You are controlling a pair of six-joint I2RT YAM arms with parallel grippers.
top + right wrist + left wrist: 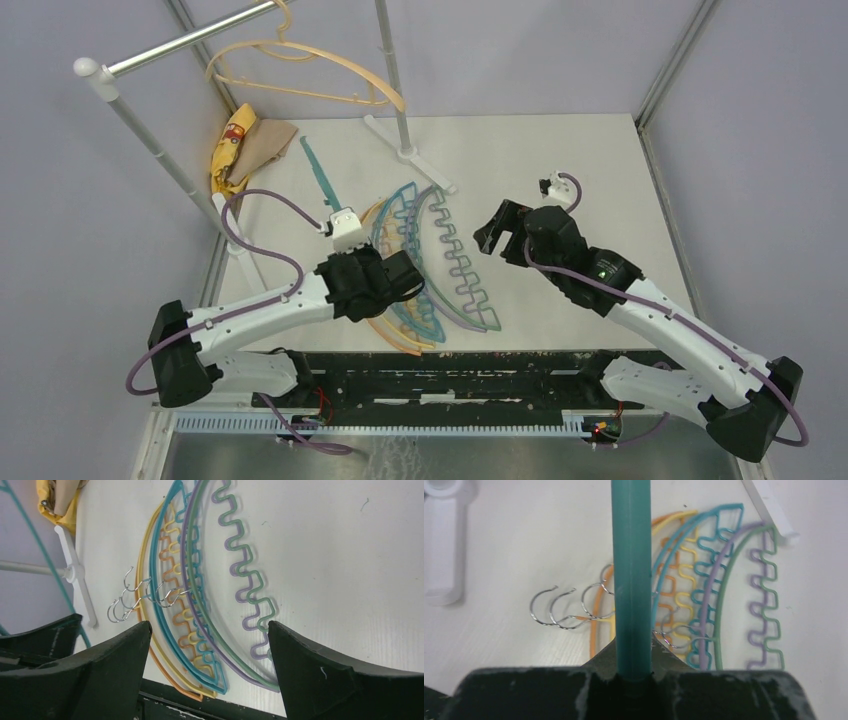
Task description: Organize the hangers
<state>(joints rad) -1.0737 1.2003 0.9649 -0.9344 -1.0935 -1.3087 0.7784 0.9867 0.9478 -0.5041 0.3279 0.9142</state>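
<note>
Left fingers (684,685) are pinched tight on the teal hanger (631,570), whose plain bar runs straight out between them. Seen from above, it slants up off the bench (570,160) over the left side, its free end reaching toward the far-left corner where the rack rail (190,38) stands. How far along the hanger the hold sits I cannot tell. Right fingers (325,675) are spread wide and hold nothing, hovering just right of the pile (445,270). That pile of nested blue, green, purple, yellow and orange arcs lies mid-bench and curves down to the near edge, with its wire hooks (150,597) bunched on its left side. One peach hanger (320,92) hangs on the rail. A yellow and tan cloth (245,145) lies by the left edge near the far corner.

These hangers look light and thin, likely springy rather than rigid, with smooth plastic that could swivel in a pinch. A hold on the plain outer arc close to the hook should balance best and leave the hook free for the rail. The wavy notched bar offers uneven faces and looks a poorer place. In the pile the hooks and notches seem interlocked, so lifting one probably drags its neighbours. The green and purple arcs on the right side look easiest to peel away.
</note>
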